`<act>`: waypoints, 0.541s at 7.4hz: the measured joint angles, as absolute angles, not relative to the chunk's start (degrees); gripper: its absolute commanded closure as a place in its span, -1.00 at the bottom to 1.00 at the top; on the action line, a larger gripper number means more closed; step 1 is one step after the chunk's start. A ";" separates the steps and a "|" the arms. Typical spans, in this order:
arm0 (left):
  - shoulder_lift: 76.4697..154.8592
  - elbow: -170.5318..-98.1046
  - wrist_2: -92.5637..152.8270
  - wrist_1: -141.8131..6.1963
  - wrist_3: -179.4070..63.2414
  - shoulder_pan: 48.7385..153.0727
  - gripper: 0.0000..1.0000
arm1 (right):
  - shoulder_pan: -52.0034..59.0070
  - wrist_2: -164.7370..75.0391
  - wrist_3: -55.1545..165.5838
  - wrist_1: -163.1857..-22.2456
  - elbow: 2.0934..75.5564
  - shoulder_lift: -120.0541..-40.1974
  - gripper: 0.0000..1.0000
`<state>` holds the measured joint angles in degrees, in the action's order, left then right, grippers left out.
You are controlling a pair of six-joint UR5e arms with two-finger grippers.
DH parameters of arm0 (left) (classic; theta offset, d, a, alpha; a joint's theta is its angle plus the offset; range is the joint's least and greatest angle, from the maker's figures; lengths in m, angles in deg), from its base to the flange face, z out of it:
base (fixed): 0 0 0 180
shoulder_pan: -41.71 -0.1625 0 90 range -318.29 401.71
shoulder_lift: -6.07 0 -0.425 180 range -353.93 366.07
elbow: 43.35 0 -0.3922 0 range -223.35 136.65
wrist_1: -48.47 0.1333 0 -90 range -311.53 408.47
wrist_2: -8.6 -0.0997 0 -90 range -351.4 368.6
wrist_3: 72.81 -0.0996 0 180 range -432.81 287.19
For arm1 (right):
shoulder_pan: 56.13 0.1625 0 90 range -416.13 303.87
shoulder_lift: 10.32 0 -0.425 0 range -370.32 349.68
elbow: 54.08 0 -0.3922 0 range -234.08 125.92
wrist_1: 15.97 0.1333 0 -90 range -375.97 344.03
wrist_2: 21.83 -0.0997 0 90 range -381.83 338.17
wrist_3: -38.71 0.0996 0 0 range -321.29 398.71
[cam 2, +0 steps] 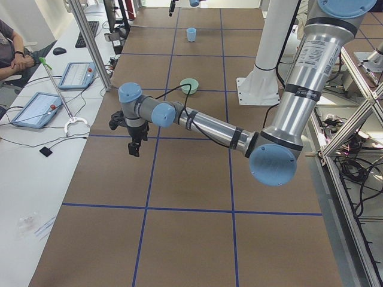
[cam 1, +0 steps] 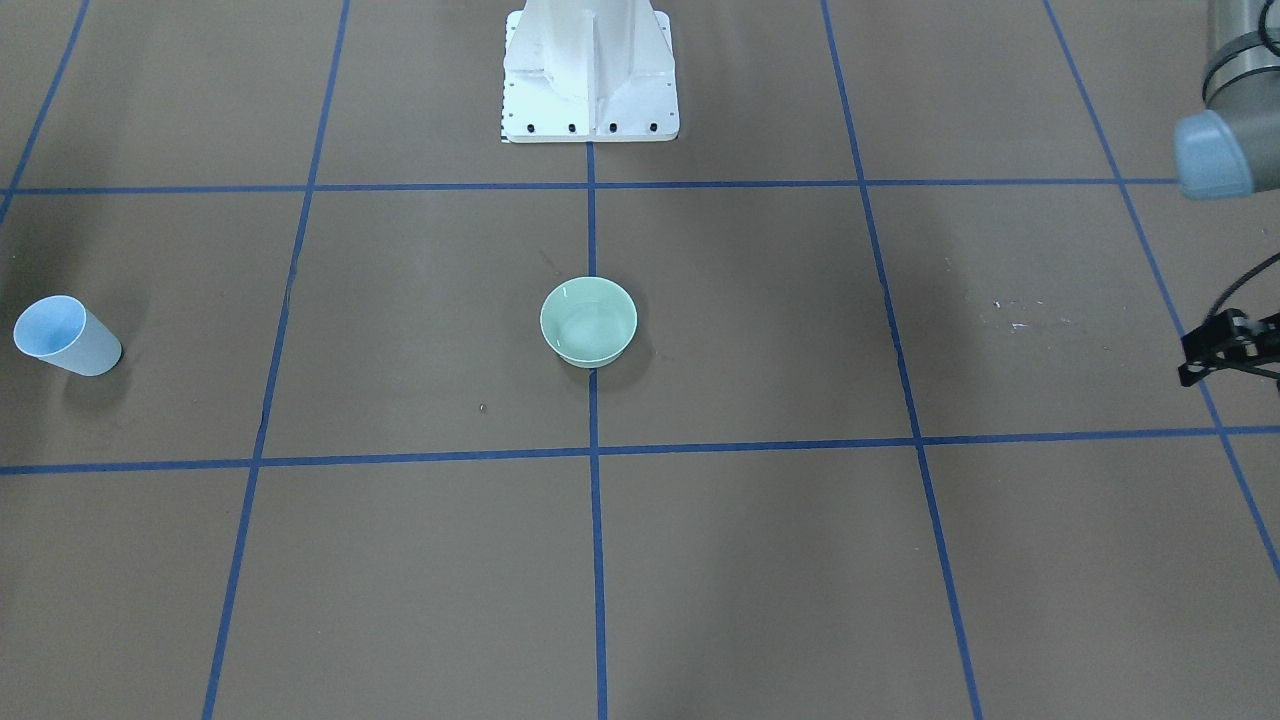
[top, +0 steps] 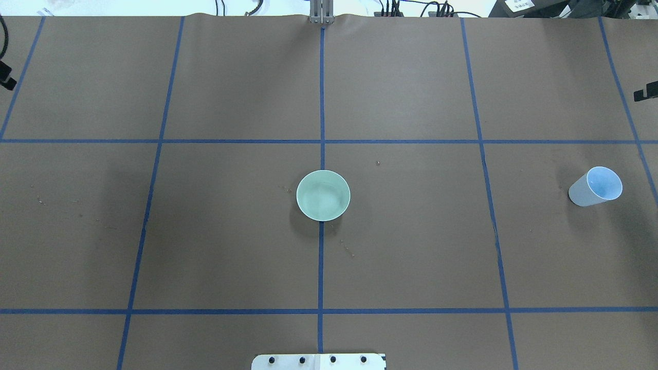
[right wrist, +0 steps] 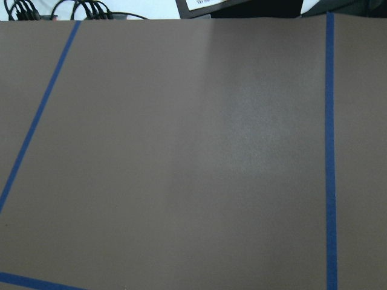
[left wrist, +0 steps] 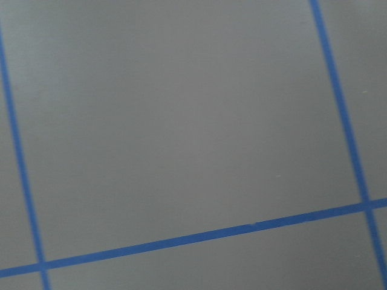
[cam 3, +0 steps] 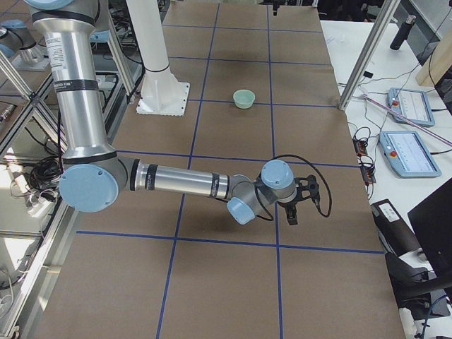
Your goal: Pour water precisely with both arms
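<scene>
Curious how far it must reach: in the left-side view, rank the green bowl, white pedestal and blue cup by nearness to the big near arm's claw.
1. Green bowl, mid-table, nearest the left claw.
2. White pedestal, robot's side.
3. Blue cup, at the far end.

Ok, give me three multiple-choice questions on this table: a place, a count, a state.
1. Where is the mint-green round bowl? A) on the white pedestal B) on the centre blue tape line C) at the table's edge
2. How many pale blue plastic cups stand there? A) three B) two C) one
3. The cup is: A) standing mouth up, untouched B) upside down C) gripped by an end effector
Answers: 1 B, the line runs under it; 2 C, only one shows; 3 A, its open mouth faces up, nothing touching it.
</scene>
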<state>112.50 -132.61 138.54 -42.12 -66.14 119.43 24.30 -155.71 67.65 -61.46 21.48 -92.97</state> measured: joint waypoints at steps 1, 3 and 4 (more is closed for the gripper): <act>110.80 -132.10 139.08 -42.50 -68.66 121.24 -0.98 | 24.04 -156.13 66.51 -65.41 22.64 -93.12 -1.00; 107.93 -131.91 142.23 -42.93 -70.07 124.39 -0.98 | 23.78 -157.87 65.12 -77.56 28.69 -94.24 -1.00; 107.11 -131.79 144.30 -42.94 -70.27 125.68 -0.98 | 24.21 -158.08 62.39 -86.43 33.59 -95.33 -1.00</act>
<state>107.11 -131.79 144.30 -42.94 -70.27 125.68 24.21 -158.08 62.39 -86.43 33.59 -95.33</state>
